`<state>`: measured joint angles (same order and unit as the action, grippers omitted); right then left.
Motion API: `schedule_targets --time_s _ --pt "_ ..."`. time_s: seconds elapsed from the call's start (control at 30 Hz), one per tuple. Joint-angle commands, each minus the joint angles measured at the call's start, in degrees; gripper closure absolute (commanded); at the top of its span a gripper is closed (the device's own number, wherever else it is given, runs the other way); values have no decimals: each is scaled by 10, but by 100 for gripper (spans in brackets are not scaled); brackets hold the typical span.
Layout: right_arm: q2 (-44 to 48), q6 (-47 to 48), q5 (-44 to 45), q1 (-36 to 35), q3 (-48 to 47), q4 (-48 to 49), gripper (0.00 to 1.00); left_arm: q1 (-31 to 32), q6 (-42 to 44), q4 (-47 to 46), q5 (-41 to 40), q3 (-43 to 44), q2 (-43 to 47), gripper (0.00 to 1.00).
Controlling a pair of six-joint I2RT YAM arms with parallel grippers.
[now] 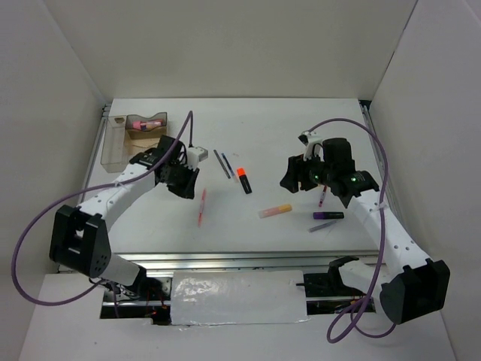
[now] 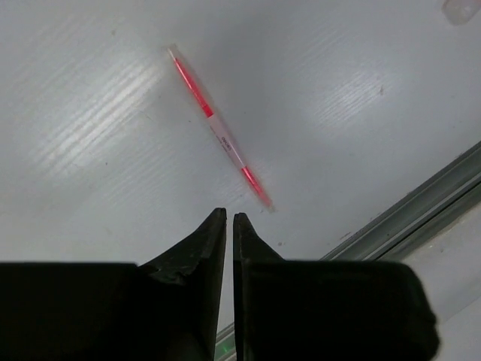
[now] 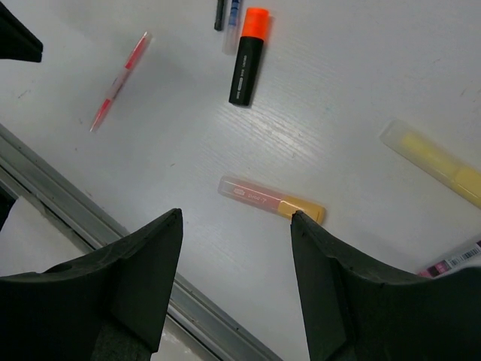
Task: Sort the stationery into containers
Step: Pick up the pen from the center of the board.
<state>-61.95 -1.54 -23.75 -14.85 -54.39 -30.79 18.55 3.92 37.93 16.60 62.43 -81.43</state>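
Observation:
The thin red pen (image 1: 201, 207) lies on the white table just in front of my left gripper (image 1: 186, 183); in the left wrist view the pen (image 2: 218, 128) lies diagonally beyond the gripper (image 2: 228, 216), which is shut and empty. My right gripper (image 1: 294, 180) is open and empty, above the yellow-pink marker (image 3: 270, 199), also seen from above (image 1: 275, 210). The orange-capped highlighter (image 1: 243, 179) and dark pencils (image 1: 222, 163) lie mid-table. A pale yellow stick (image 3: 436, 162) and a purple marker (image 1: 328, 216) lie by the right arm. The clear organiser tray (image 1: 113, 147) holds a pink-capped tube (image 1: 146, 122).
A metal rail (image 2: 406, 218) runs along the table's front edge, also in the right wrist view (image 3: 83, 199). White walls close in the table at the back and sides. Thin purple pens (image 1: 323, 226) lie under the right arm.

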Motion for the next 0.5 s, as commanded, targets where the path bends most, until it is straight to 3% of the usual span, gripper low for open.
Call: schedule_targets --time_s 0.0,0.47 --pt "15 8 10 2 6 14 34 20 -30 7 -31 12 -41 77" --pt "17 8 12 8 20 12 34 37 -61 -7 -6 47 -210 58"
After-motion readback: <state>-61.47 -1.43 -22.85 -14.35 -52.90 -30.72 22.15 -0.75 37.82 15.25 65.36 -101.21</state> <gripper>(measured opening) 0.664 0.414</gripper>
